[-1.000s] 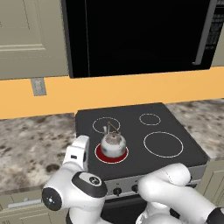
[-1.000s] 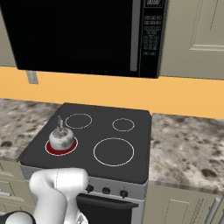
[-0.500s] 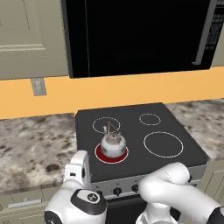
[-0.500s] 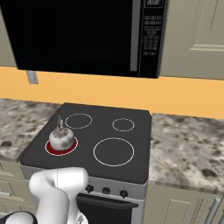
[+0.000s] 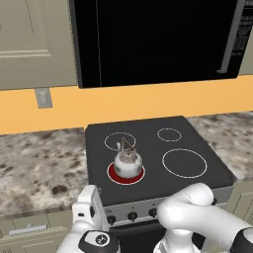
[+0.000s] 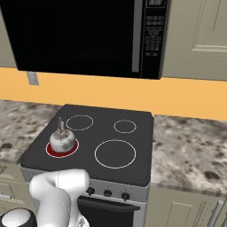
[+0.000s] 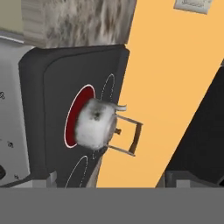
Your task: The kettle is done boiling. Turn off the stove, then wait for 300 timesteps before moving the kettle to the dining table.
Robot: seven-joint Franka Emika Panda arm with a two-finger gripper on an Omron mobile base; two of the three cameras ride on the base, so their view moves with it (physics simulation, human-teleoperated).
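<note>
Kettle point(image 5: 128, 162) was seen on red-lit burner point(image 5: 113, 174) at 7 o'clock of stove point(image 5: 197, 143). Arm was lowered since a second ago toward knobs point(image 5: 132, 216). Fingers were spread wide, nothing grasped. Stove judged not yet off.

You have a dull mottled silver metal kettle point(image 5: 128, 162) with thin brownish wire handle, smooth black glass stove point(image 5: 207, 173) with matt grey front panel, glossy black knobs point(image 5: 132, 216), rough-looking speckled stone counter point(image 5: 34, 168), matt beige cabinets point(image 5: 34, 44), flat orange wall point(image 5: 148, 104), glossy black microwave point(image 5: 153, 39).
</note>
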